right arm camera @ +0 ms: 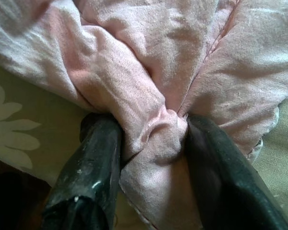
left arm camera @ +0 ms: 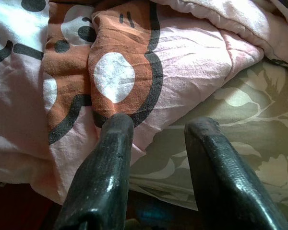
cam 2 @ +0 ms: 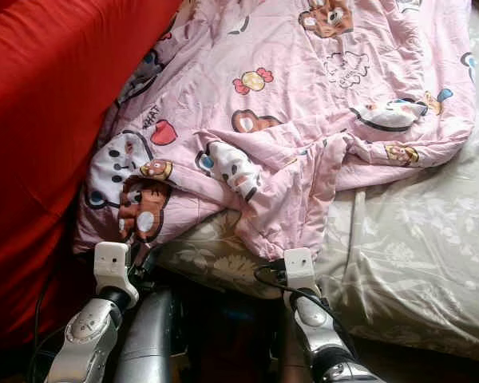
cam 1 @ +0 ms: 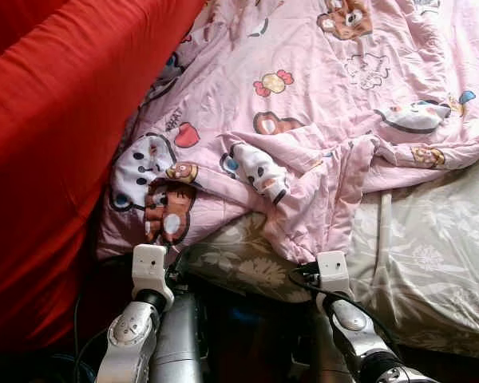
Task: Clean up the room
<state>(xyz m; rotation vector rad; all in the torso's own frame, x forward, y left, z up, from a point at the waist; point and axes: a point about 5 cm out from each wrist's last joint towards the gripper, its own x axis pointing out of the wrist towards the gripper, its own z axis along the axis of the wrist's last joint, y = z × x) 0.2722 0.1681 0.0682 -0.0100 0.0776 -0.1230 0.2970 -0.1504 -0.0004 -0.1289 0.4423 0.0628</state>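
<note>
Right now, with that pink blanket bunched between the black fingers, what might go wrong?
The right end effector pinches only a small fold of the pink cartoon-print quilt, so it may slip free when pulled. The left end effector is open at the quilt's edge, holding nothing, so a one-sided pull could drag the quilt crooked over the floral grey bedsheet.

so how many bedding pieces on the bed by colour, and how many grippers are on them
pink cartoon quilt: 1
red blanket: 1
floral sheet: 1
grippers at the quilt: 2, left gripper open, right gripper pinching a fold
total: 5
</note>
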